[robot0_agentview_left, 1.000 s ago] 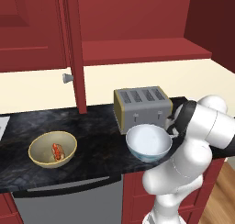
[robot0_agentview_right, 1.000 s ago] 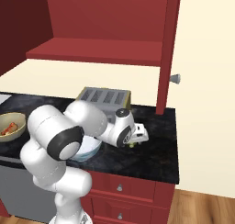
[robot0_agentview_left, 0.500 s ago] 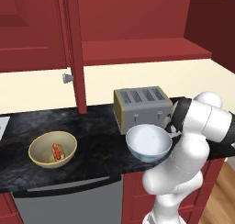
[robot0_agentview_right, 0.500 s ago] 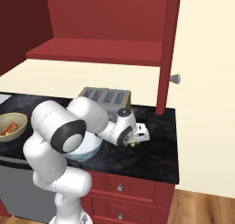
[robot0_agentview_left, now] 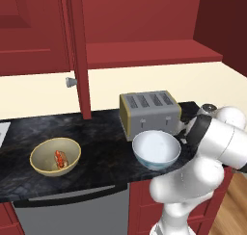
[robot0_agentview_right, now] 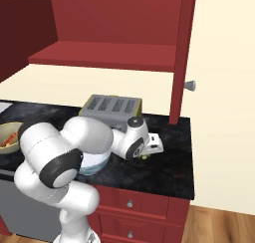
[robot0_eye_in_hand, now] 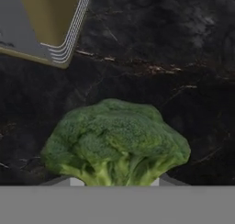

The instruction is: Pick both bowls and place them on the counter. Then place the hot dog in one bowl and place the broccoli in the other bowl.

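Note:
The broccoli [robot0_eye_in_hand: 117,142] lies on the black counter [robot0_eye_in_hand: 174,58], right of the toaster. My gripper [robot0_eye_in_hand: 114,182] is low over it, one finger tip pressed to each side of its pale stem, so it is shut on the broccoli. From the right base the hand [robot0_agentview_right: 151,146] reaches down to the counter [robot0_agentview_right: 169,162] with a bit of green broccoli [robot0_agentview_right: 144,157] under it. The white bowl [robot0_agentview_left: 156,149] stands in front of the toaster, nothing in it. The olive-tan bowl [robot0_agentview_left: 55,156] sits to the left with the hot dog [robot0_agentview_left: 60,158] inside.
A silver toaster [robot0_agentview_left: 149,113] stands just behind the white bowl, and its corner [robot0_eye_in_hand: 46,21] is close to the broccoli. An open red cabinet door [robot0_agentview_left: 77,51] hangs over the counter's middle. The red shelf [robot0_agentview_right: 104,55] runs above.
The fingers have closed in from wide open onto the broccoli. The arm has leaned a little lower and further right; bowls, hot dog and toaster have not moved.

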Robot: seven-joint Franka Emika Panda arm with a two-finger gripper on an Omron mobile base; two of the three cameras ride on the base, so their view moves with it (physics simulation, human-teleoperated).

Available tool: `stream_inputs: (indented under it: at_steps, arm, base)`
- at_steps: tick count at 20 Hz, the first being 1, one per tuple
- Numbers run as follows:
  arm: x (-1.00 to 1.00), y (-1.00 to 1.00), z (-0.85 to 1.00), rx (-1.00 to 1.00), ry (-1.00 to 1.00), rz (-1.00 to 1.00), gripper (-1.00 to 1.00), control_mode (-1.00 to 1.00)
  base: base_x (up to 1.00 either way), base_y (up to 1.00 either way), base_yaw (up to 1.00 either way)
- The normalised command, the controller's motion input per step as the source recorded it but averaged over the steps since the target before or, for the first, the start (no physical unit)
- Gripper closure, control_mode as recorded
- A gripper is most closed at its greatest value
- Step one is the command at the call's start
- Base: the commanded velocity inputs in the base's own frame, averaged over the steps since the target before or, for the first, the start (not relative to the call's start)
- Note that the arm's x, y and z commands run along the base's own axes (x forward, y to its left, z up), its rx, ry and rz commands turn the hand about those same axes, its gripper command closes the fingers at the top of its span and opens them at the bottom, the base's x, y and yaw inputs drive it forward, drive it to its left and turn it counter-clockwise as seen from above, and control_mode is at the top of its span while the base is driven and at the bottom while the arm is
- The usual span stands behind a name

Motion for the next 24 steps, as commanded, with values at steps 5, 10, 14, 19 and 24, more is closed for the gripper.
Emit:
stream_inputs:
  at_steps: [5, 10, 14, 19, 24]
  arm:
    - [-0.44, 0.0, 0.55, 0.0, -0.08, 0.0, 1.0, -1.0]
    - [-0.4, 0.03, 0.6, -0.01, -0.12, -0.01, 1.0, -1.0]
    - [-0.33, 0.11, 0.68, -0.02, -0.11, -0.01, 1.0, -1.0]
    - [-0.41, 0.3, 0.64, -0.02, -0.02, 0.0, 1.0, -1.0]
    - [-0.45, 0.74, 0.41, -0.06, 0.07, 0.0, 1.0, -1.0]
  base:
    - [0.0, 0.0, 0.0]
    - [0.0, 0.0, 0.0]
    - [0.0, 0.0, 0.0]
    - [0.0, 0.0, 0.0]
    - [0.0, 0.0, 0.0]
